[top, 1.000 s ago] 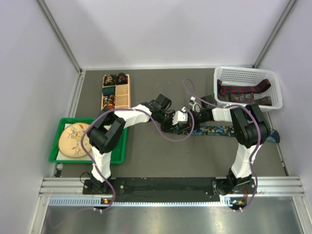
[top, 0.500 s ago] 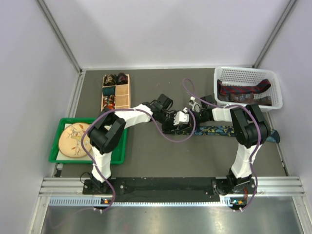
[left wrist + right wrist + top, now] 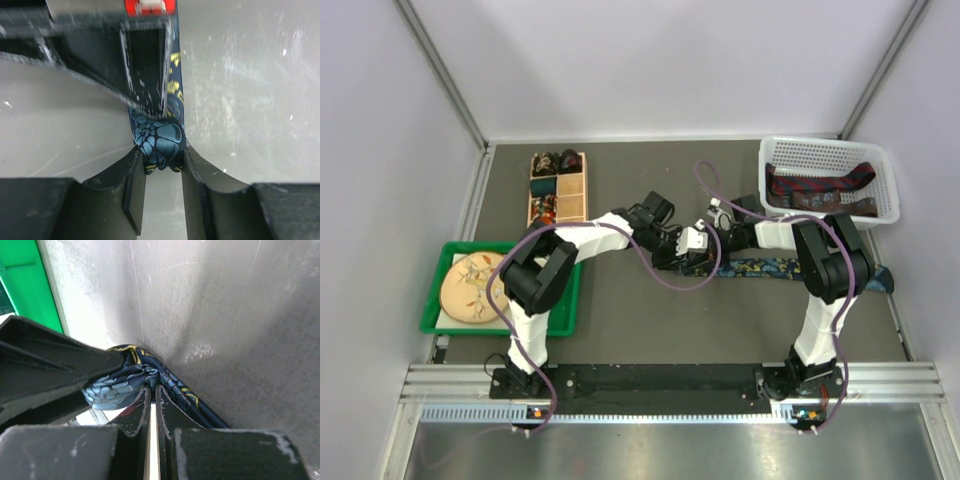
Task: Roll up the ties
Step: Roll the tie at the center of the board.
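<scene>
right now both arms reach in to the middle of the table [image 3: 650, 320] and their tips meet over one end of the blue tie [image 3: 159, 137]. from above, the rest of that tie lies flat along the table, running off to the right past the right arm's elbow.

the left gripper [image 3: 160, 152] is pinching a small rolled wad of the tie's end; the patterned cloth bulges between its two fingertips and touches both. just beyond that roll the tie runs on along the side of the other arm's fingers.

the right gripper [image 3: 152, 387] has its fingers pressed together, with only a thin slit between them. folded blue cloth with yellow lines sits right at their tip and wraps to either side. whether any cloth is caught in that slit i cannot tell.

a white basket [image 3: 820, 142] stands at the far right corner with red ties [image 3: 820, 185] lying loose in it. a wooden box [image 3: 572, 207] at the far left holds a few rolled ties [image 3: 552, 163] in its far compartments. a green tray [image 3: 432, 312] with a round plate [image 3: 465, 285] sits at the left edge, beside the left arm.
</scene>
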Controlling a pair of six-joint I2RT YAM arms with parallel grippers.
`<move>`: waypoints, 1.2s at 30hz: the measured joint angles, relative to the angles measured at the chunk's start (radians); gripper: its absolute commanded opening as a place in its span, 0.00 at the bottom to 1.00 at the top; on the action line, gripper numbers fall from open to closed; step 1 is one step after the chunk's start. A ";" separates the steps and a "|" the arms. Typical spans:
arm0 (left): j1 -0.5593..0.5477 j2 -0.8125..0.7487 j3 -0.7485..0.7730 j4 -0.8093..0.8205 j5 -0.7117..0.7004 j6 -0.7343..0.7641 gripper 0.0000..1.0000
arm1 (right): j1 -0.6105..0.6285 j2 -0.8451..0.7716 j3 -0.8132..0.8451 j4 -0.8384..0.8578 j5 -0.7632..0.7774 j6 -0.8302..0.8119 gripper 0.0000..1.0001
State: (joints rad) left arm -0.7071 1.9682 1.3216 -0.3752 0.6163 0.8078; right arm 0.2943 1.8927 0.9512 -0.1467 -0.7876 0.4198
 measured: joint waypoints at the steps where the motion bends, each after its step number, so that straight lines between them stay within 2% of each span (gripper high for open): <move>1: -0.005 0.001 0.006 0.000 -0.002 -0.013 0.37 | 0.000 0.000 0.000 0.000 0.000 0.000 0.00; 10: -0.042 0.076 0.106 -0.021 -0.029 -0.100 0.41 | -0.003 0.000 0.001 -0.004 0.000 0.000 0.00; 22: -0.059 0.099 0.132 -0.077 -0.091 -0.027 0.32 | -0.003 -0.010 -0.013 0.013 -0.010 -0.001 0.01; 26: -0.066 0.098 0.133 -0.096 -0.111 0.008 0.30 | -0.003 -0.027 -0.022 0.000 -0.006 -0.014 0.12; 36: -0.074 0.100 0.138 -0.111 -0.139 0.033 0.29 | -0.058 -0.149 -0.030 -0.165 -0.047 -0.087 0.27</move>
State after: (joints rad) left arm -0.7807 2.0678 1.4597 -0.4866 0.4770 0.8406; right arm 0.2367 1.7435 0.9215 -0.3119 -0.8345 0.3328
